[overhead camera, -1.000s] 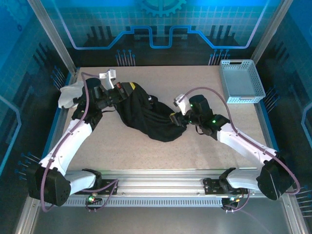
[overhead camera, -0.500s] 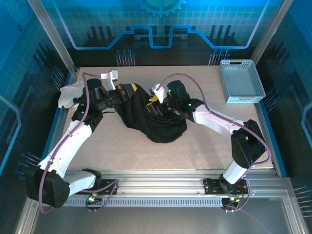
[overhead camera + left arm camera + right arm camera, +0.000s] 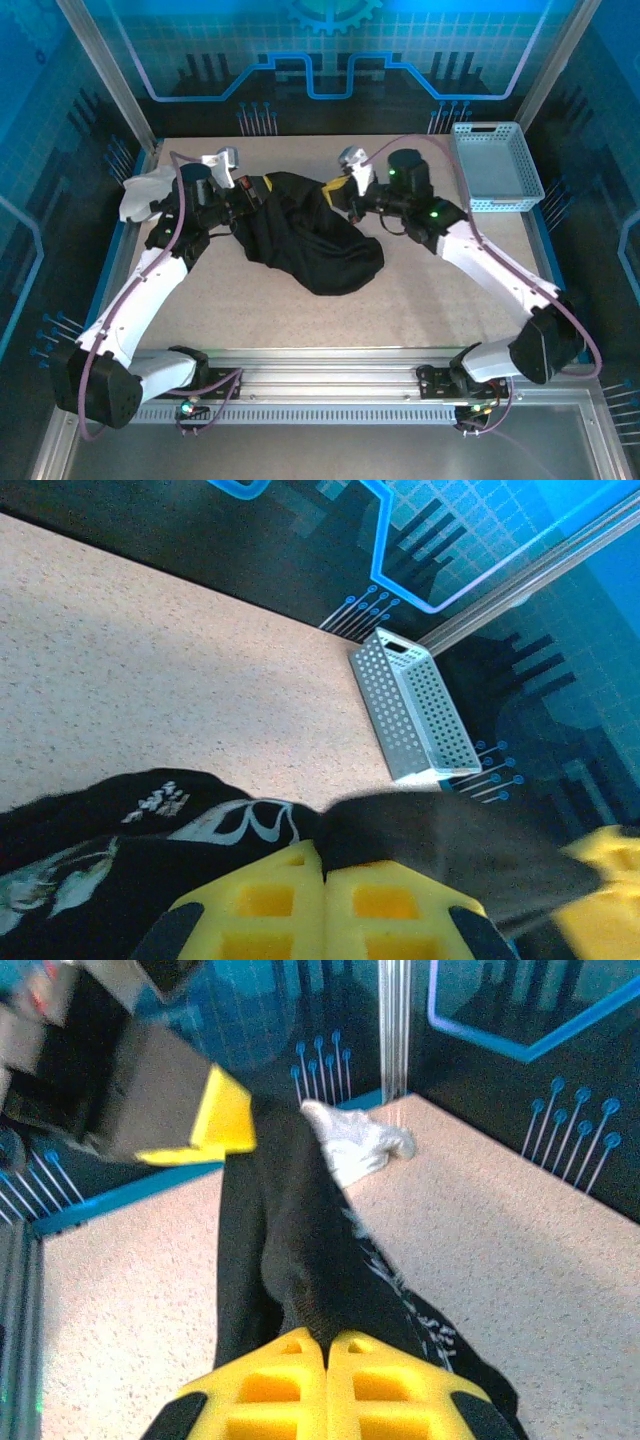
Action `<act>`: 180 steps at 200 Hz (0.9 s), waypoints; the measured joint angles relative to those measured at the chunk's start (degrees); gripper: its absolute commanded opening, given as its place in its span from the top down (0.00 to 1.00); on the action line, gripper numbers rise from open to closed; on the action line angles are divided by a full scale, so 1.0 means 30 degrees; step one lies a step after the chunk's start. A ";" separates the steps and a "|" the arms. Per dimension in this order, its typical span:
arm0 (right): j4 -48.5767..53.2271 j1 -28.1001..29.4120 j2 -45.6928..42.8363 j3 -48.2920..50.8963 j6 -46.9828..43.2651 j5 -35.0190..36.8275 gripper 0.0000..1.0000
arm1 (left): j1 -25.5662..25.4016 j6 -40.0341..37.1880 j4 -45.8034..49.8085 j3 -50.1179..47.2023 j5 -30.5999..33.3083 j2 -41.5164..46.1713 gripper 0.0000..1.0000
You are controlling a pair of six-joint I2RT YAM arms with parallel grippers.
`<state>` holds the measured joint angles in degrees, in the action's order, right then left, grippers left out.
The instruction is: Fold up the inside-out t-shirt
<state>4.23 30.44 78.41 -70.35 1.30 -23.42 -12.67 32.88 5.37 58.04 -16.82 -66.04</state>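
The black inside-out t-shirt lies bunched in the middle of the table, its upper edge lifted between the two grippers. My left gripper is shut on the cloth at the shirt's back left. In the left wrist view its yellow fingers pinch black fabric with a pale print showing beside them. My right gripper is shut on the shirt's back right edge. In the right wrist view a taut band of black cloth runs from its jaws toward the left gripper.
A white cloth garment lies at the table's left edge, behind the left arm, and shows as in the right wrist view. A grey perforated basket stands at the back right corner. Bare tabletop lies in front of the shirt.
My right gripper left the shirt's right end, moved back over the shirt, shut on its upper edge and drew it back and right. The left gripper stayed shut on the cloth.
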 measured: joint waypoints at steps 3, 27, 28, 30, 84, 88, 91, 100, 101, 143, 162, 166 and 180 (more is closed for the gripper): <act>0.0007 -0.0138 -0.0182 0.0000 0.0087 -0.0124 1.00 | 0.0000 -0.0029 0.0015 0.0000 0.0044 0.0000 1.00; 0.0386 -0.0619 -0.0976 -0.0299 0.0750 -0.0896 1.00 | -0.0066 -0.0160 0.0051 0.0000 0.0102 0.0000 1.00; 0.0415 -0.0619 -0.0976 -0.0313 0.0758 -0.0918 1.00 | -0.0073 -0.0160 0.0051 0.0000 0.0102 0.0000 1.00; 0.0466 -0.0612 -0.0991 -0.0379 0.0801 -0.0940 1.00 | -0.0087 -0.0160 0.0044 0.0000 0.0102 0.0000 1.00; 0.1304 -0.0386 -0.0707 -0.0364 0.1100 -0.0780 1.00 | -0.0109 -0.0175 -0.0095 0.0000 0.0015 0.0000 1.00; 0.1297 -0.0452 -0.0707 -0.0299 0.1209 -0.0838 1.00 | -0.0109 -0.0189 -0.0087 0.0000 0.0015 0.0000 1.00; 0.1304 -0.0503 -0.0707 -0.0255 0.1239 -0.0852 1.00 | -0.0109 -0.0226 -0.0080 0.0000 0.0015 0.0000 1.00; 0.1355 -0.0831 -0.0707 -0.0233 0.1501 -0.1013 1.00 | -0.0102 -0.0299 -0.0087 0.0000 -0.0036 0.0000 1.00; 0.1362 -0.0867 -0.0707 -0.0233 0.1523 -0.1042 1.00 | -0.0102 -0.0299 -0.0087 0.0000 -0.0044 0.0000 1.00; 0.3774 -0.2696 -0.0634 -0.1639 0.2157 0.1246 0.87 | -0.0124 0.1042 -0.1705 -0.0080 -0.2667 0.0131 1.00; 0.5027 -0.2703 0.0138 -0.2863 0.2200 0.2900 0.77 | -0.0379 0.2040 -0.2929 -0.0189 -0.3534 0.0219 1.00; 0.5304 -0.2718 0.0393 -0.3031 0.2237 0.3359 0.76 | -0.0503 0.2171 -0.3184 -0.0189 -0.3694 0.0219 1.00; 0.6142 -0.2696 0.0976 -0.3053 0.2062 0.4510 0.69 | -0.0969 0.2586 -0.3774 -0.0189 -0.4138 0.0211 1.00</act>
<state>22.65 22.35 81.34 -79.50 7.49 -9.89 -15.57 40.64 -5.96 57.47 -29.23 -65.41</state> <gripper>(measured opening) 0.265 0.052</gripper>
